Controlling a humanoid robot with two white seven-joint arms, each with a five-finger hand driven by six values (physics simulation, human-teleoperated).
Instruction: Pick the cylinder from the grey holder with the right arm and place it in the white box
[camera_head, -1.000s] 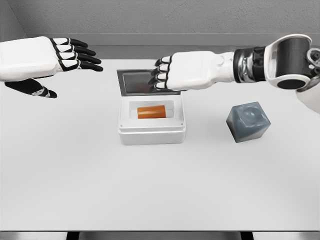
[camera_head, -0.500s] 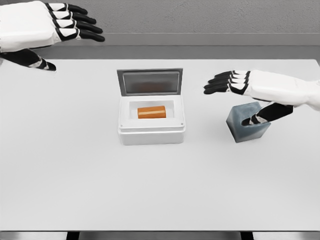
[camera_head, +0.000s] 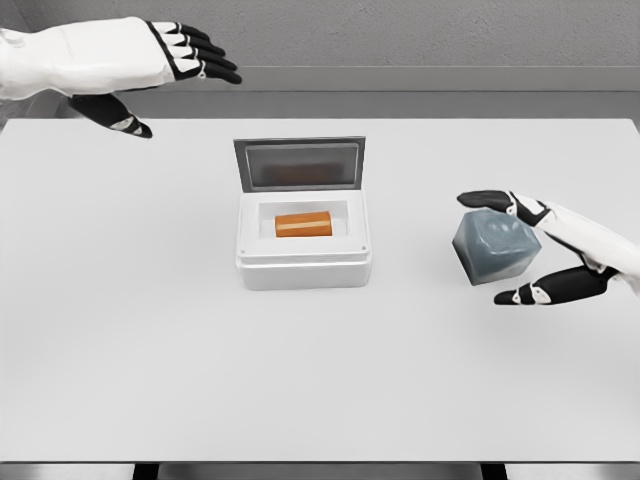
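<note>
- Head view: I see my right hand (camera_head: 560, 250) low on the right, fingers spread wide and holding nothing
- The grey holder (camera_head: 495, 245) sits just to its left, between the thumb and the other fingers; I cannot tell if they touch it
- The orange cylinder (camera_head: 303, 224) lies well to the left of that hand, inside the white box (camera_head: 304, 268) with its lid up
- My left hand (camera_head: 140, 60) hangs at the far top left, fingers spread, holding nothing

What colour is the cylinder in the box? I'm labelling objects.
Orange, with a paler stripe along it; the cylinder shows in the head view.
</note>
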